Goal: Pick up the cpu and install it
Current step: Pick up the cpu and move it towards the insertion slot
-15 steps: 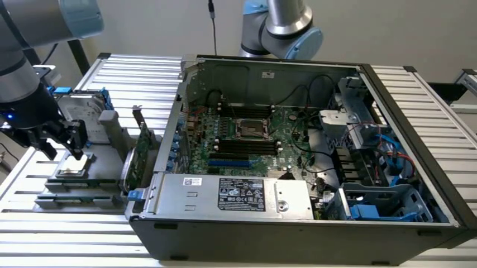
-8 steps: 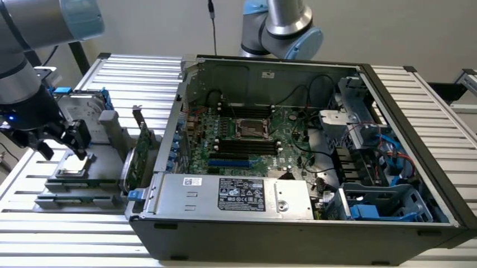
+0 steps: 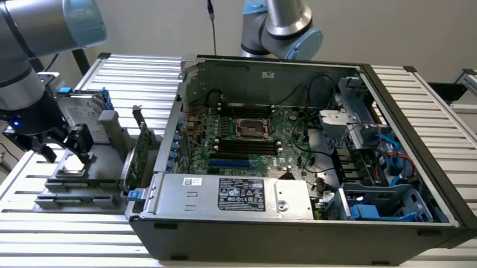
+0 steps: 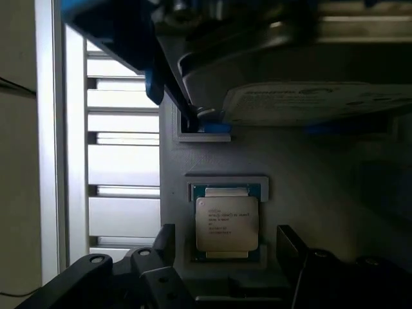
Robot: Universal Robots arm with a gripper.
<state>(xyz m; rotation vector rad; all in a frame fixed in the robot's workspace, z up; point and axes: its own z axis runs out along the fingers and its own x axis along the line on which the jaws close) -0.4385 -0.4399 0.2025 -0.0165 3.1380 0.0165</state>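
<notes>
A robot arm's claw (image 3: 64, 152) hangs open over the cpu (image 3: 71, 163), one dark finger on each side of the chip, at the exterior view's left. The cpu lies flat, metal top up, in a shallow square recess of a grey holding tray (image 3: 111, 142) on the slatted metal counter (image 3: 75, 237). It sits outside the open computer case (image 3: 298, 229).

In the wrist view, the cpu (image 4: 226, 223) rests squarely in its pocket with printed lettering facing the camera. The claw (image 4: 226, 250) is spread wider than the chip, and a strip of tray (image 4: 322, 193) shows between each finger and the chip's edge.

A silver hard drive (image 3: 78, 111) with blue brackets sits on the same tray just beyond the cpu, seen close up in the wrist view (image 4: 309, 96). A green circuit card (image 3: 142, 146) stands on edge between the tray and the case. Inside the case, the motherboard's processor socket (image 3: 252, 128) lies well apart from the claw.
</notes>
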